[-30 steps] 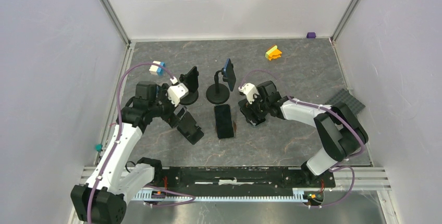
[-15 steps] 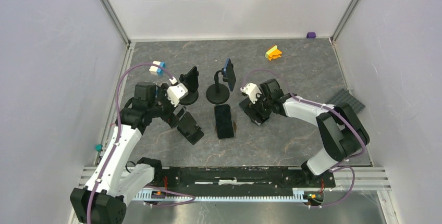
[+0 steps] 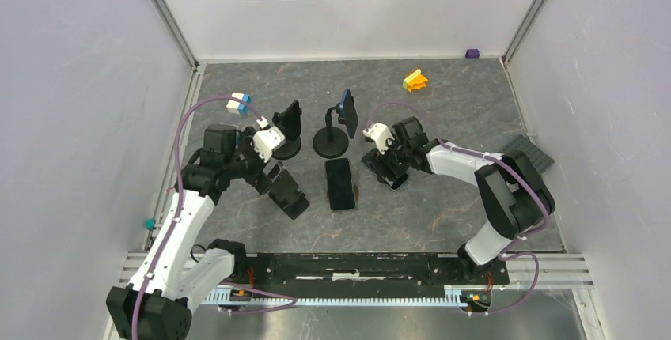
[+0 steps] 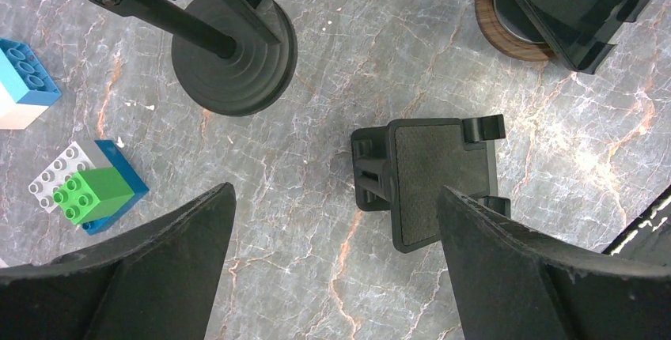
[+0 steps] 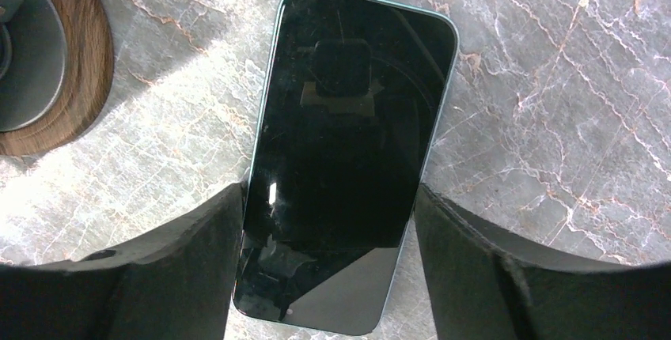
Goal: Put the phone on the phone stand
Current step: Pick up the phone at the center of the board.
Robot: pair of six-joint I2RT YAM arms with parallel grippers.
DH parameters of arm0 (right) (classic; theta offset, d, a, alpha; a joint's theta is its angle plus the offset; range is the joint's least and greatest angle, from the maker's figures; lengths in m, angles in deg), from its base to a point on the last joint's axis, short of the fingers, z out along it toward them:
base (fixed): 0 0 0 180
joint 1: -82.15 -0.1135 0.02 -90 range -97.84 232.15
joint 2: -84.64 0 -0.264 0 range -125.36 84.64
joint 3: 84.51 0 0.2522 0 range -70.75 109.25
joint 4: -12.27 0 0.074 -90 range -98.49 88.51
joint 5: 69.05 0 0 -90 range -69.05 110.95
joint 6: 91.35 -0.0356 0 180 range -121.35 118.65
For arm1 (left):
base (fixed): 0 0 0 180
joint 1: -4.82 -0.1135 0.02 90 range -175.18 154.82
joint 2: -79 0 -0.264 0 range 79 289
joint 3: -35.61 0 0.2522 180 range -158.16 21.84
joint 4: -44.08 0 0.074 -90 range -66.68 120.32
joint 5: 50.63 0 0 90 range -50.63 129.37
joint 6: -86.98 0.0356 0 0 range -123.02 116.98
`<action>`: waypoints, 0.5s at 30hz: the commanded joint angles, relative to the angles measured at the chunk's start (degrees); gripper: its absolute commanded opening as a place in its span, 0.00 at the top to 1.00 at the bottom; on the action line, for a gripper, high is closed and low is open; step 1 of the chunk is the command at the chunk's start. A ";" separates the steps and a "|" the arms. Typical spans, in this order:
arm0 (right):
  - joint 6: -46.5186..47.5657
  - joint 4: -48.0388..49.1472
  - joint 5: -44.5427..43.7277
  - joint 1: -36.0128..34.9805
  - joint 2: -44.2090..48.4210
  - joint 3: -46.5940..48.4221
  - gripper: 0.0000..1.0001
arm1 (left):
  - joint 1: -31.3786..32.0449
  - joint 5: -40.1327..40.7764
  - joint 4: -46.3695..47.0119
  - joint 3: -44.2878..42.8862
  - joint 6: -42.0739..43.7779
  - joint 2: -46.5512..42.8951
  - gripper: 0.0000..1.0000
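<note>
A phone (image 5: 348, 142) with a black screen and a teal rim lies flat on the marbled table. My right gripper (image 5: 328, 194) straddles its near half, both fingertips against the long edges. In the top view that phone (image 3: 396, 183) peeks out under the right gripper (image 3: 389, 172), right of centre. A black phone stand cradle (image 4: 431, 182) lies on the table beneath my open left gripper (image 4: 336, 198), whose right finger overlaps it. In the top view the left gripper (image 3: 273, 175) hovers over that stand (image 3: 290, 198).
A round-based stand (image 3: 330, 141) holds a blue phone (image 3: 346, 111); another black stand (image 3: 289, 128) is left of it. A wooden-based stand (image 5: 47, 63) carries a dark slab (image 3: 340, 184). Toy bricks (image 4: 87, 194) lie left, an orange one (image 3: 415, 80) far back, a grey plate (image 3: 526, 153) right.
My right gripper has shifted slightly up-left over the phone, and its jaws have narrowed onto the phone's edges. The left arm has not moved.
</note>
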 commanded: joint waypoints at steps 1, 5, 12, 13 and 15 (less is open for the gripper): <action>1.25 -4.11 -3.80 -0.02 -2.08 -2.91 0.27 | 0.17 -1.25 0.65 -1.47 -1.04 -1.69 0.00; 2.64 -4.67 -3.44 0.45 -0.52 -3.33 0.41 | 0.17 -3.62 -0.52 -2.08 -1.75 -1.76 0.00; 4.60 -3.05 3.98 3.26 4.89 -4.05 0.59 | 2.10 -6.82 -0.97 -2.69 -4.08 -0.04 0.03; 4.72 -2.53 4.68 3.50 5.72 -4.38 0.61 | 2.64 -6.99 -0.96 -2.86 -4.20 0.31 0.03; 4.99 -1.74 6.14 4.05 7.06 -5.09 0.63 | 3.86 -7.97 -0.97 -3.58 -4.81 1.06 0.03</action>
